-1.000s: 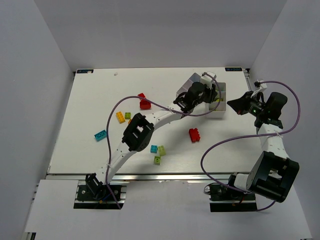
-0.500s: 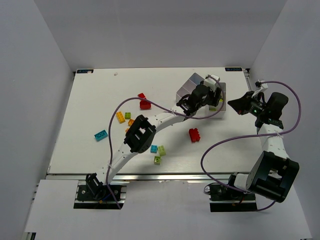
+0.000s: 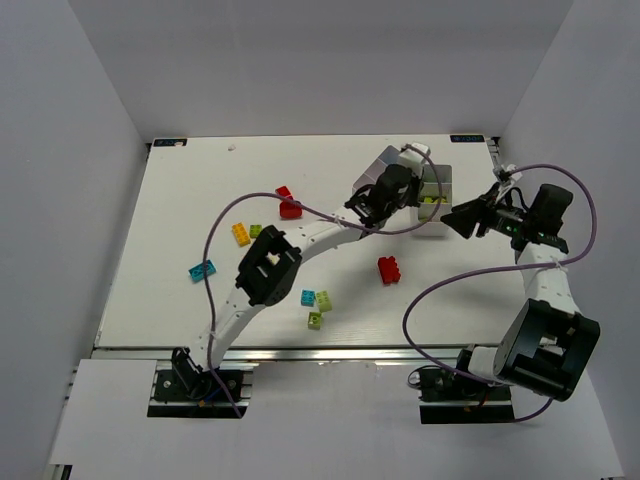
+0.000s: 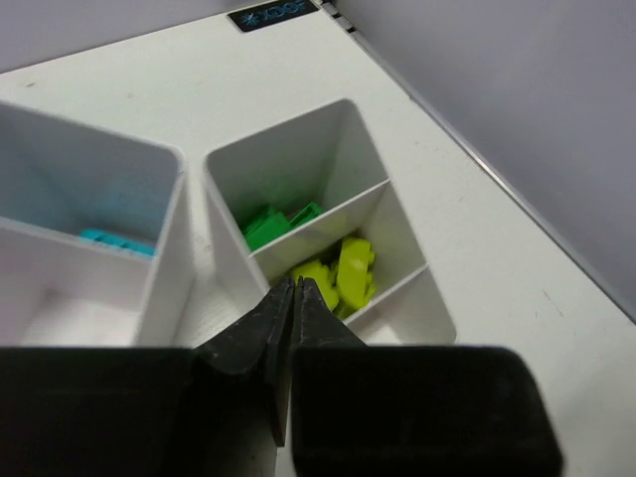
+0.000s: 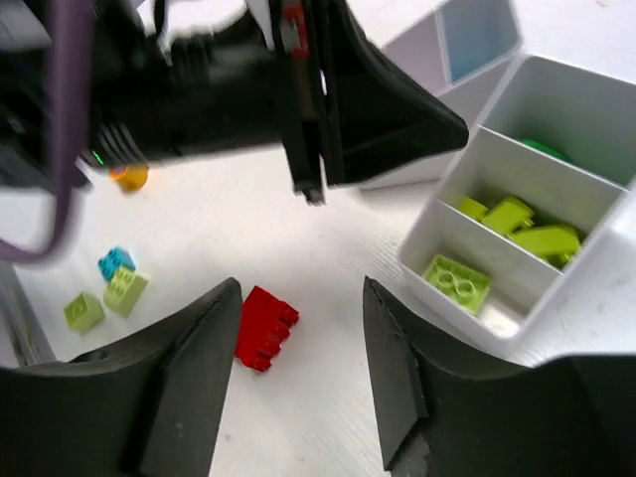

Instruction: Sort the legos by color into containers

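Two white containers stand at the back right: a divided tray and a tilted one. The divided container holds green legos in its far compartment and lime legos in the middle one. A lime brick lies in the near compartment. A cyan brick lies in the other container. My left gripper is shut and empty, hovering at the divided tray. My right gripper is open over the table, with a red brick by its left finger.
Loose legos lie on the table: two red, a red one, yellow, green, cyan, and a cyan and lime cluster. The left arm's purple cable loops over the middle.
My right gripper has moved left toward the divided tray and its jaws have opened. The left gripper shifted slightly by the containers and is shut now.
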Tool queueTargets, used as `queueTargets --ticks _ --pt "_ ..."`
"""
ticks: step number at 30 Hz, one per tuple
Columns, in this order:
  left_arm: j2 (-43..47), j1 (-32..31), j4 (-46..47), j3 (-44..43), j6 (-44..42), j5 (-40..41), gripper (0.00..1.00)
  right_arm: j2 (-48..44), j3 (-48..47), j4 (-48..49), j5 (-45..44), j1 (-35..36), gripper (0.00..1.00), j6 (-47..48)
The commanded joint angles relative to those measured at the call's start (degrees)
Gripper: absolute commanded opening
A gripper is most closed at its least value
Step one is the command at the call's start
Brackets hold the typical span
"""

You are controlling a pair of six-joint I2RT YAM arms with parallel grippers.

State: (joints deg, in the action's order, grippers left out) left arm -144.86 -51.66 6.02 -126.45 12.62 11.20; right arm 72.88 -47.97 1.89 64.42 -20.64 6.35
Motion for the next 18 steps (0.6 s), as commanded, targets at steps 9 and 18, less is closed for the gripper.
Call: queueTargets --ticks 9,18 --pt "48.82 11.39 -5.30 43.71 16.36 -1.00 0.81 6.66 -10.23 -44.87 -1.31 24.46 0.89 65.52" --pt "79.44 22.74 -21.39 74.14 24.36 4.50 0.89 9.82 -2.23 -26.55 -20.80 54.28 0.89 66.48"
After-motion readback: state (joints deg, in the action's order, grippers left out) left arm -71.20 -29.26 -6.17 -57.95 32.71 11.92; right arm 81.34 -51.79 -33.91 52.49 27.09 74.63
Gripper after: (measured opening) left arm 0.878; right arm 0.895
